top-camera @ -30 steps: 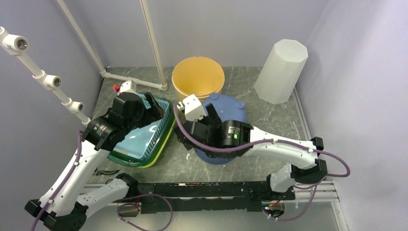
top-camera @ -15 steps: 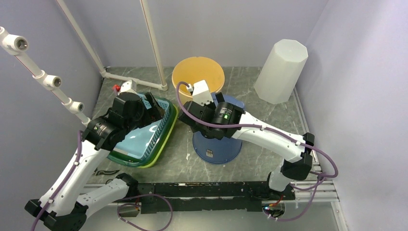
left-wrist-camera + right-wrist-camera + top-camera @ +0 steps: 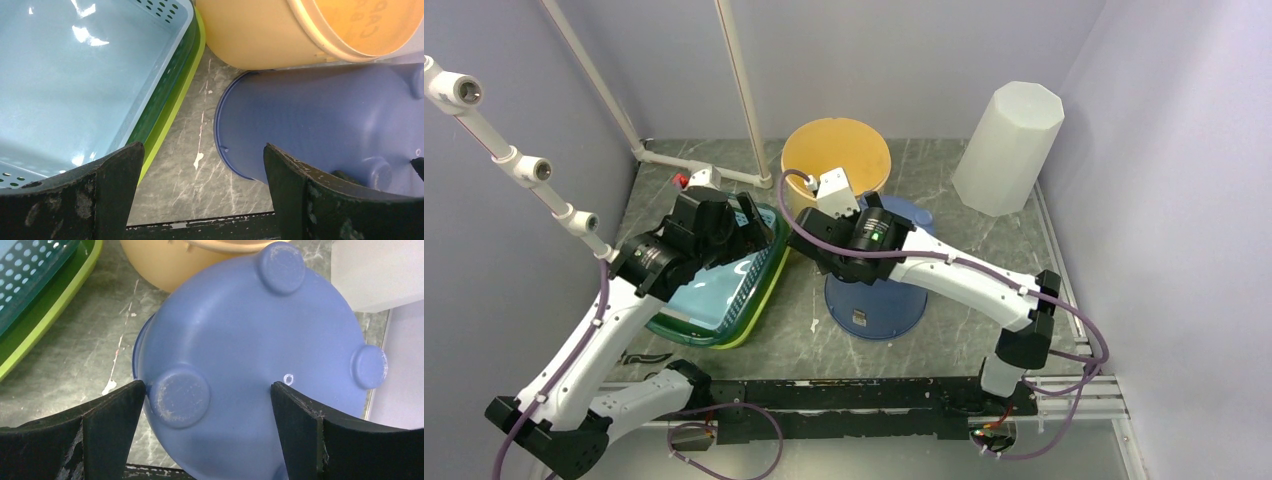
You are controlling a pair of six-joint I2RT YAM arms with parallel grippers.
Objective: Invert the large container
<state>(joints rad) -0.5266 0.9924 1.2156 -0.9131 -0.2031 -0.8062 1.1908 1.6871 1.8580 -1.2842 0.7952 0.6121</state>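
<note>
The large blue container (image 3: 876,305) stands at the table's centre with its base up. Its round feet face the right wrist view (image 3: 260,340), and its rim meets the table in the left wrist view (image 3: 310,120). My right gripper (image 3: 836,262) is open over the base. Its fingers (image 3: 112,420) straddle one foot, and the gripper (image 3: 207,407) holds nothing. My left gripper (image 3: 752,222) is open and empty above the basket's right edge, left of the container. In its own view the gripper (image 3: 202,177) hangs over bare table.
An orange bucket (image 3: 836,160) stands right behind the blue container, touching or nearly touching it. A light blue basket (image 3: 714,290) sits in a green tray (image 3: 754,320) to the left. A white octagonal bin (image 3: 1007,148) stands at the back right. A white pipe frame (image 3: 744,100) runs along the back left.
The blue container stayed base up on the table. The right gripper moved sideways over it. The left gripper shifted slightly right.
</note>
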